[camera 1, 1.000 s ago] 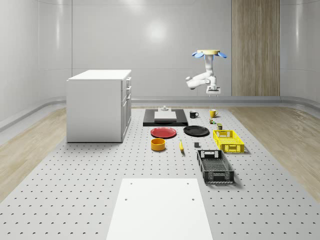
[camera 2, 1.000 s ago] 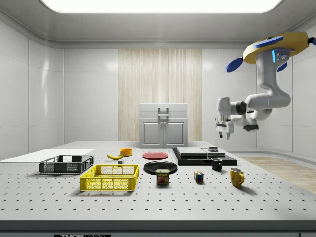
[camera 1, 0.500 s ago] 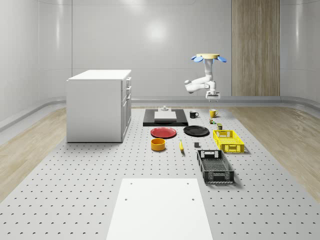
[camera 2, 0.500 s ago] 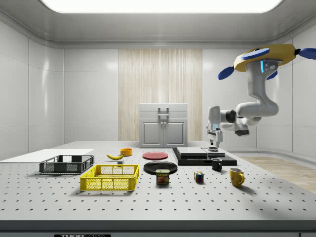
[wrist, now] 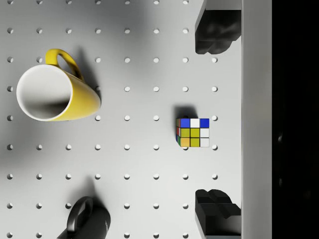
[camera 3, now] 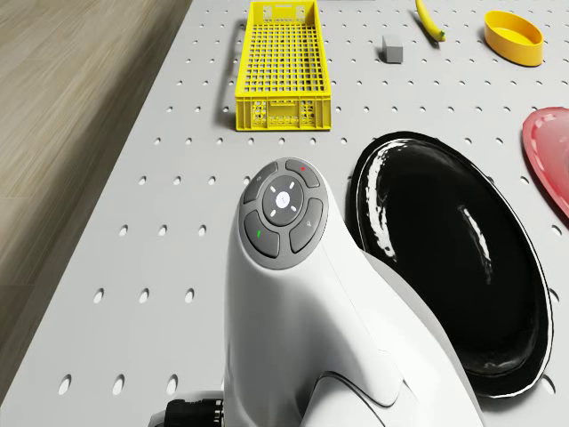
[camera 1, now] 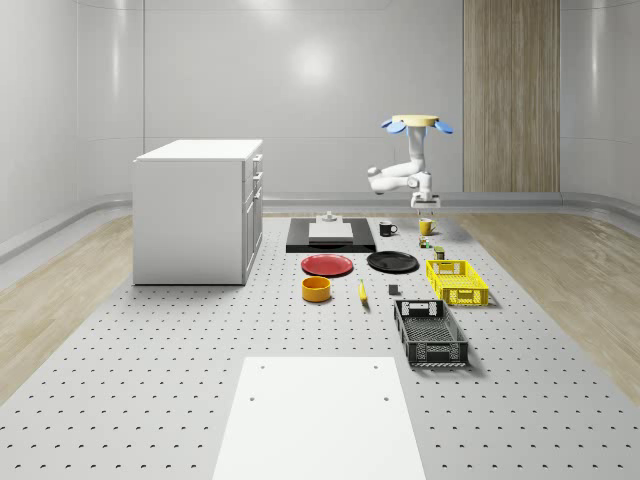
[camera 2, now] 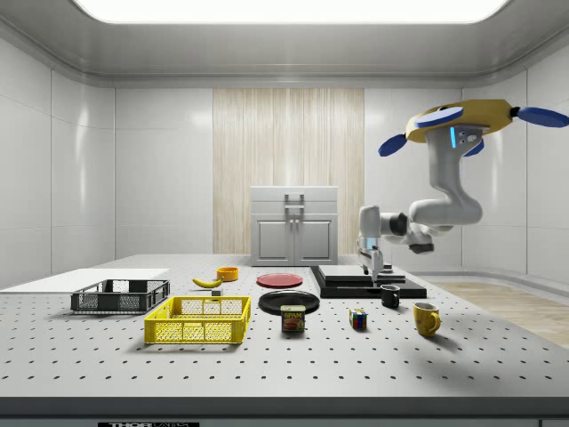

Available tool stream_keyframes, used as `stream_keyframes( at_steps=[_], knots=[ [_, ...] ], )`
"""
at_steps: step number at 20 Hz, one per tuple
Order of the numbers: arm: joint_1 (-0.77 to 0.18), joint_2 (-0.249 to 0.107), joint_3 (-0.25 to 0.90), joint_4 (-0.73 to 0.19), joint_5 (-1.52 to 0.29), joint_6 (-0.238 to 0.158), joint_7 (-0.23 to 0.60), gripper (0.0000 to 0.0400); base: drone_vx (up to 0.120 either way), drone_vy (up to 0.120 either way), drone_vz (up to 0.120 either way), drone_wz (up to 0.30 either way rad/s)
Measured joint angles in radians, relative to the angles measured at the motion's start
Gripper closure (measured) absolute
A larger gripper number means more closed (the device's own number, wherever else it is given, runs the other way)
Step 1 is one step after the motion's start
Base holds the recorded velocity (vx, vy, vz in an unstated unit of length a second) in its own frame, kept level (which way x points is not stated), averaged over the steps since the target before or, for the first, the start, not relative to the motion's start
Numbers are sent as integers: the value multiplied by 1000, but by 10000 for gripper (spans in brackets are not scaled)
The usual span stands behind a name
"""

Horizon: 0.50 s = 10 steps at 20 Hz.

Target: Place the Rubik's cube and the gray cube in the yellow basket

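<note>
The gripper point(wrist: 215, 122) is spread wide, its two dark fingertips point(wrist: 216, 35) standing well apart in the wrist view, with nothing held between them. The Rubik's cube point(wrist: 193, 132) lies below the gripper on the perforated table point(wrist: 124, 149), squarely between the two fingers along their closing line but slightly off toward the yellow mug point(wrist: 55, 94). In my judgement the coming move turns on that: a small sideways correction, then a straight descent, should bring the fingers down on either side of the cube. The cube is equal on all sides, so no long axis governs the grasp; its faces sit square to the fingers.

A black mug point(wrist: 89, 221) stands near the cube on the same side as the yellow one, both clear of the fingers' path.

The side view supplies the height that the wrist view lacks: the gripper point(camera 2: 373, 267) hangs well above the cube point(camera 2: 357, 318), with the drone point(camera 2: 462, 120) hovering higher, over the far end of the table near the mugs.

The drone view shows what the wrist view does not: the yellow basket point(camera 3: 277, 64) standing open and holding nothing, beyond a black plate point(camera 3: 453, 267), and the gray cube point(camera 3: 392, 49) resting on the table just beside the basket (between it and a banana point(camera 3: 428, 20)). Neither cube is yet in the basket.
</note>
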Motion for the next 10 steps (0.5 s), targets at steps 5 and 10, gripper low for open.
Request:
stream_keyframes(
  at_steps=[5,10],
  knots=[
    [-6,-20,5,1,10,19,5,0,120,-40,-112,0],
    [-11,-40,10,2,19,37,10,0,16,0,-80,0]
  ],
)
